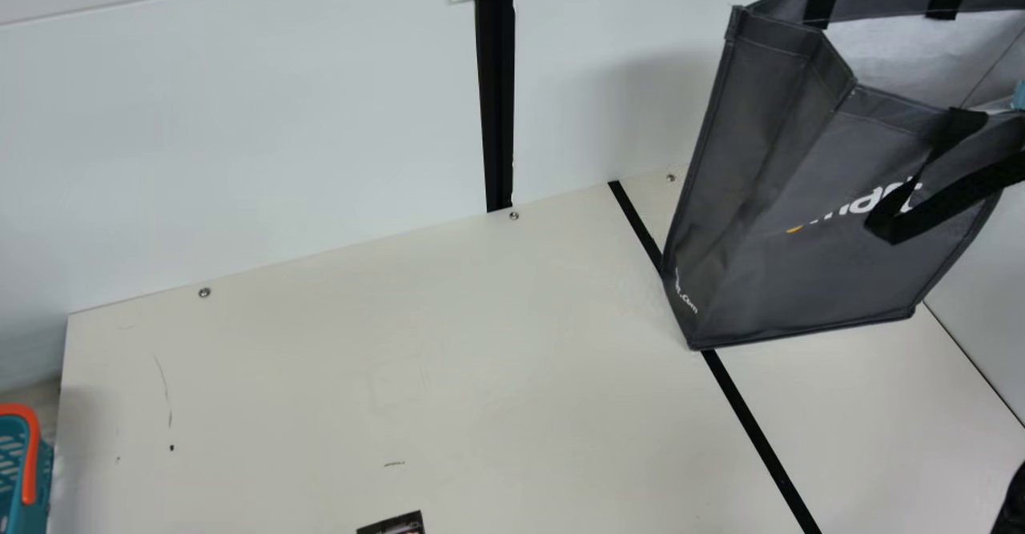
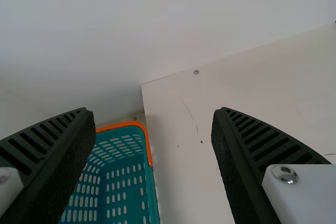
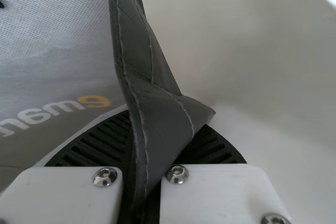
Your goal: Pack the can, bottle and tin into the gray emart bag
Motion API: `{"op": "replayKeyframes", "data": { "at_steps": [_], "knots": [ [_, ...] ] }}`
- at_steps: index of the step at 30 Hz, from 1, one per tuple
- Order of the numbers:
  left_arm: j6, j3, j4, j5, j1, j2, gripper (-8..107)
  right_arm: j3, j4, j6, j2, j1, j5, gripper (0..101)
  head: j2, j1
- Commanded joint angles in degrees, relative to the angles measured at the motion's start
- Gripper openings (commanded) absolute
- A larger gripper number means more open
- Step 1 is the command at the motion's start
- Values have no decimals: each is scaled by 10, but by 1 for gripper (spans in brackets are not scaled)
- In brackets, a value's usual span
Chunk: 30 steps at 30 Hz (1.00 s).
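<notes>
Gray bag point(image 1: 769, 270) pinched by the right jaws, left jaws spread, and one hard tug could topple it!

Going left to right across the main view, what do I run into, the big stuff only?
Teal basket with an orange rim → dark-edged item, cut off by the bottom edge → black upright strip on the wall → gray emart bag.

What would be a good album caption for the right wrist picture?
Right gripper pinching the folded edge of a gray bag.
</notes>
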<state>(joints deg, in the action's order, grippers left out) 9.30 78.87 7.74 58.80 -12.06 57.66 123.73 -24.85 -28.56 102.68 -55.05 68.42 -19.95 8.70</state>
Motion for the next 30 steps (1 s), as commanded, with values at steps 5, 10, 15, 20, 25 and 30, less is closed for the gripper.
{"op": "replayKeyframes", "data": {
  "at_steps": [5, 10, 15, 20, 25, 30],
  "knots": [
    [0, 0, 0, 0, 0, 0, 90, 21, 5, -1, 15, -8, 7, 20, 0, 13],
    [0, 0, 0, 0, 0, 0, 90, 38, -2, 2, 19, -11, 11, 37, 0, 13],
    [0, 0, 0, 0, 0, 0, 90, 55, -14, 5, 15, -7, 15, 53, 0, 13],
    [0, 0, 0, 0, 0, 0, 90, 67, -30, 4, 3, 0, 15, 70, 0, 13],
    [0, 0, 0, 0, 0, 0, 90, 76, -46, 2, -13, 10, 15, 87, 0, 13],
    [0, 0, 0, 0, 0, 0, 90, 84, -60, 0, -30, 21, 15, 91, 0, 13]
  ]
}}
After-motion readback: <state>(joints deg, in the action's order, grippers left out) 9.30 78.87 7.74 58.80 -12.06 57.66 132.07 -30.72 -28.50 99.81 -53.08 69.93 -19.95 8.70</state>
